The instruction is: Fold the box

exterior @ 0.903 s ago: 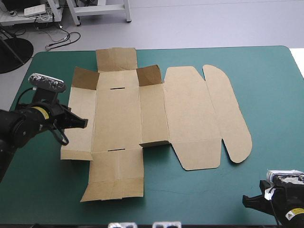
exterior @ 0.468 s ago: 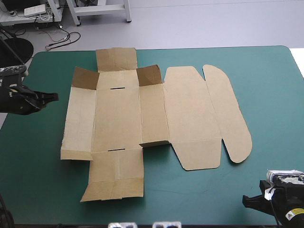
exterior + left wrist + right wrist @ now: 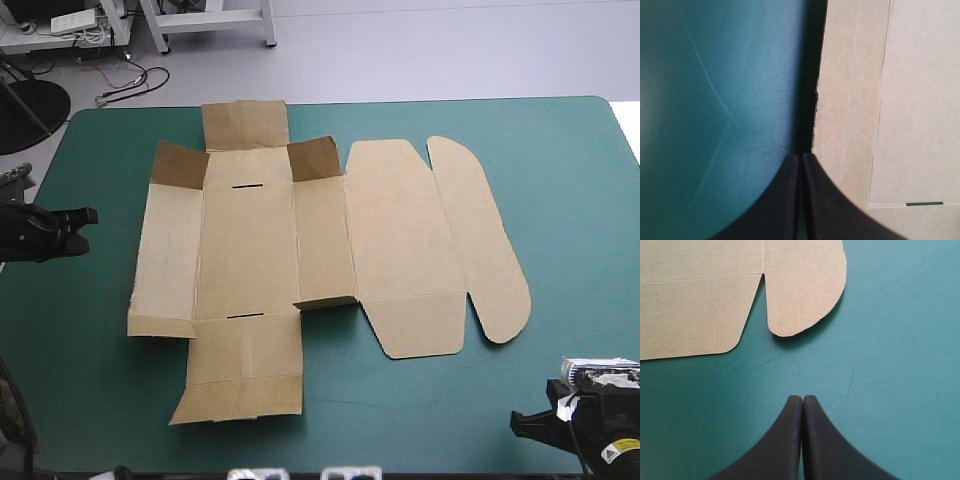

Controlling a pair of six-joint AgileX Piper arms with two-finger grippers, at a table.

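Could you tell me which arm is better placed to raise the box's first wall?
Left arm, probably: its shut jaws sit beside the box's left edge; the right arm's lie well clear of it.

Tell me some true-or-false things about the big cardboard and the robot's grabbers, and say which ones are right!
1. The box lies spread out on the table. True.
2. The right gripper is holding the box. False: its jaws are shut on nothing, over bare teal-green cover, apart from the box.
3. The left gripper has its jaws shut. True.
4. The box is white. False: it is brown.
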